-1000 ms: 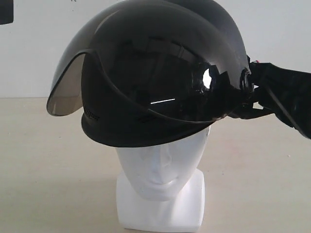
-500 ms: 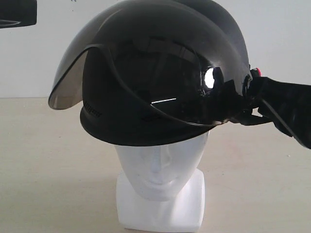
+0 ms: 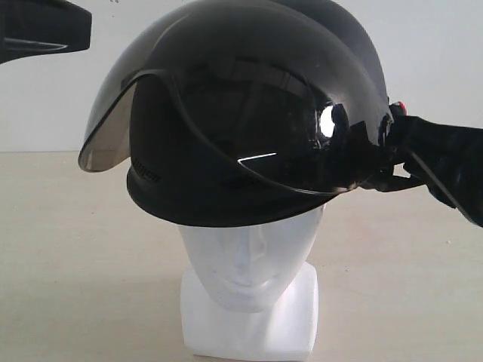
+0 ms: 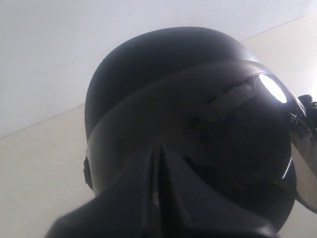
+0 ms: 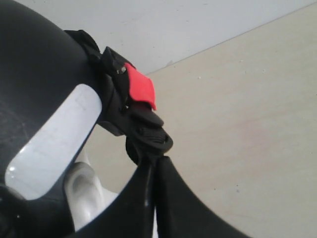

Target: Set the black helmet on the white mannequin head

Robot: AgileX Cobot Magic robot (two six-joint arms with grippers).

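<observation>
Matte black open-face helmet with tinted visor [image 3: 211, 200] covers the crown of the glossy white mannequin head [image 3: 249, 260] standing on the table [image 3: 75, 264]. Right claw [image 5: 152, 159] is clamped on the red-tabbed strap buckle [image 5: 133, 109]. Left claw [image 4: 157, 148] is closed, empty and apart. Seating is judged nearly complete. The next move calls for a gentle release.

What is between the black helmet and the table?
The white mannequin head. In the exterior view it stands on the table, and its top disappears up inside the black helmet.
</observation>
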